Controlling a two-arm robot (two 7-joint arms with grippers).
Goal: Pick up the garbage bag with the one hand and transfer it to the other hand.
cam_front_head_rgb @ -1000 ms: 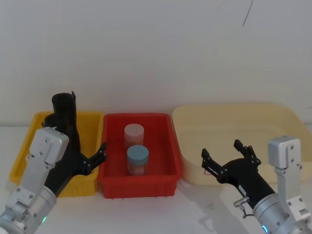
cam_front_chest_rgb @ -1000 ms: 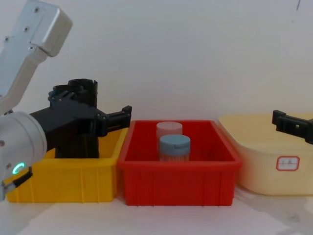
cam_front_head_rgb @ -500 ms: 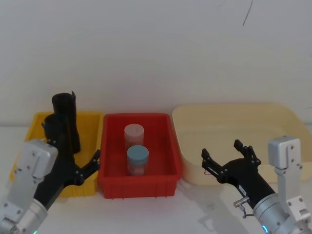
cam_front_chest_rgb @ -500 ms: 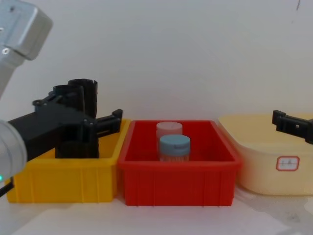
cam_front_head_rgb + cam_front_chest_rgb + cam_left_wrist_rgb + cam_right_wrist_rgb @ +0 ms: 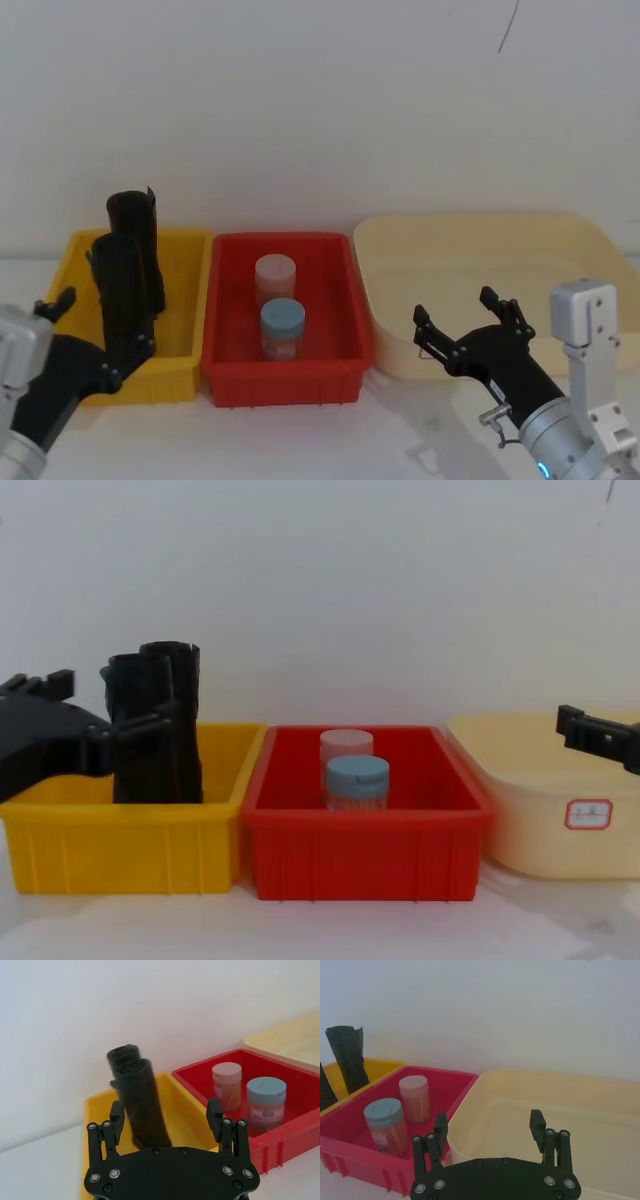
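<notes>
Black garbage bag (image 5: 118,295) upright, left gripper (image 5: 98,328) near, spread

Matte black garbage bag (image 5: 118,290) stands upright in yellow bin (image 5: 182,300), beside twin roll (image 5: 135,215).

The garbage bag (image 5: 145,1105) hides most of the second roll (image 5: 122,1054) behind it.
</notes>
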